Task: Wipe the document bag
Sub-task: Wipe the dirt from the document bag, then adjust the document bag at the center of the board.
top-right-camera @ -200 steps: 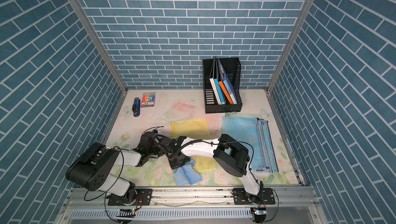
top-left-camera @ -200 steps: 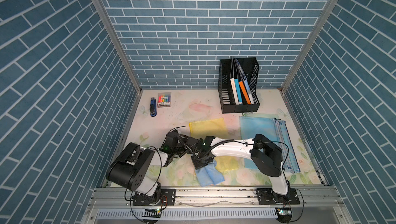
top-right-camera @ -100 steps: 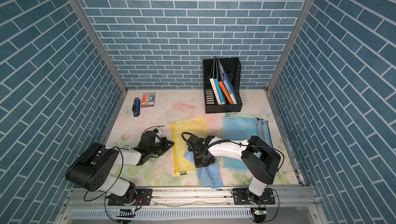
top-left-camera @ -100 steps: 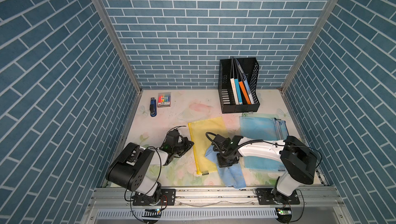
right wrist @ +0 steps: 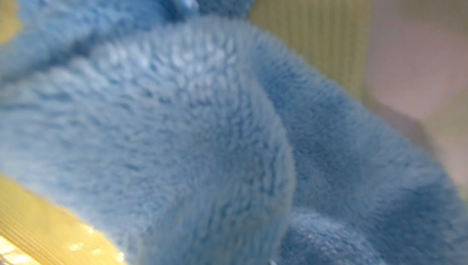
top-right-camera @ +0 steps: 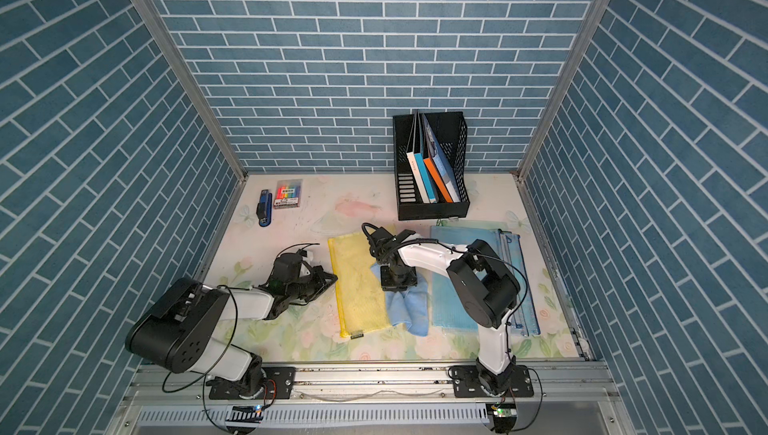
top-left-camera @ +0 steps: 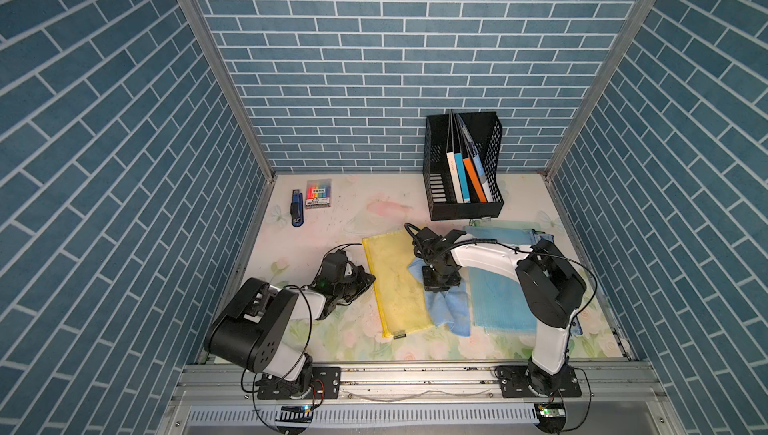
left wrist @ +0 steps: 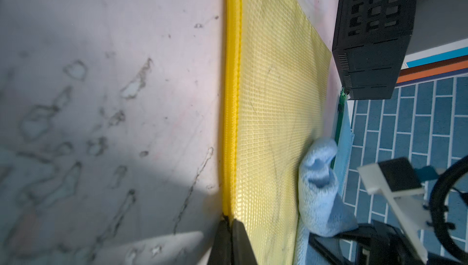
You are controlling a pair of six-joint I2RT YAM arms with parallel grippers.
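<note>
Your right gripper point(top-left-camera: 441, 283) is clamping shut on a bunch of the blue cloth point(top-left-camera: 448, 314) and pressing it onto the right half of the yellow document bag point(top-left-camera: 395, 287). Your left gripper point(left wrist: 230, 222) is pinching closed on the bag's zip edge point(left wrist: 231, 99), along its left side. The bag is lying flat between the two arms, with a blue bag point(top-left-camera: 496, 304) just to its right and the file rack point(top-left-camera: 463, 171) farther back. Judging by its mesh, the yellow bag is light, thin and slippery. The stiffer zip seam is offering the surest hold, and the loose sheet is liable to slide or buckle under the wipe.
</note>
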